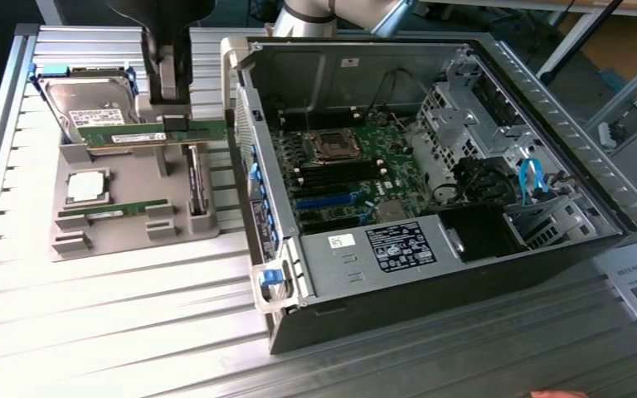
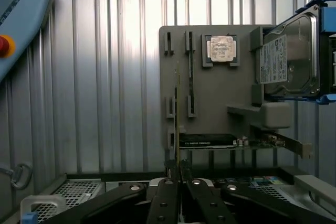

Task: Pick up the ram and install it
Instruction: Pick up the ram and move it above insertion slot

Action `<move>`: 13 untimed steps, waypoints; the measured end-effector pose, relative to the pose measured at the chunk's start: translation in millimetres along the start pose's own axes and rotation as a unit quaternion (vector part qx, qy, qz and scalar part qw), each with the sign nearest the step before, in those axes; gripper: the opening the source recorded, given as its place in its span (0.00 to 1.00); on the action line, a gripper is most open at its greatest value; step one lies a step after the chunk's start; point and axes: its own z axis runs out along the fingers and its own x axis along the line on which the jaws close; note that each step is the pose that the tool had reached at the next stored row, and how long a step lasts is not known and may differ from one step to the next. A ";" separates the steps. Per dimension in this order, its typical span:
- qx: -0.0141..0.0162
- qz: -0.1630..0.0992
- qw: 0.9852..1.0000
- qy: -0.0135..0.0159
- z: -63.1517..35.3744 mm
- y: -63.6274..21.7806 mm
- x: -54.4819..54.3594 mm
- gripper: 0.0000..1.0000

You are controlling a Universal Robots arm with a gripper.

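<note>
The ram (image 1: 147,133), a slim green stick with dark chips, hangs level well above the grey holder tray (image 1: 130,236) on the exterior view's left. My gripper (image 1: 172,114) is shut on its upper edge. In the wrist view the ram (image 2: 177,114) shows edge-on, running out from between my closed fingers (image 2: 168,195). A second ram stick (image 1: 109,213) like it rests in a slot of the tray. The open computer case (image 1: 296,274) lies to the exterior view's right, with its motherboard (image 1: 347,166) exposed.
The tray also carries a square silver processor (image 1: 86,186), a hard drive (image 1: 92,101) and an upright expansion card (image 1: 195,189). The case's side wall (image 1: 250,124) stands between tray and motherboard. A teach pendant with a red button (image 2: 4,45) lies on the slatted metal table (image 1: 97,323).
</note>
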 end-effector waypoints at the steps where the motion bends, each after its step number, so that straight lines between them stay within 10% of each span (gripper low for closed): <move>1: 0.000 0.000 1.000 0.000 0.0 -1.5 0.0 0.12; 13: 0.000 0.000 1.000 0.000 -1.7 -38.5 -0.8 0.12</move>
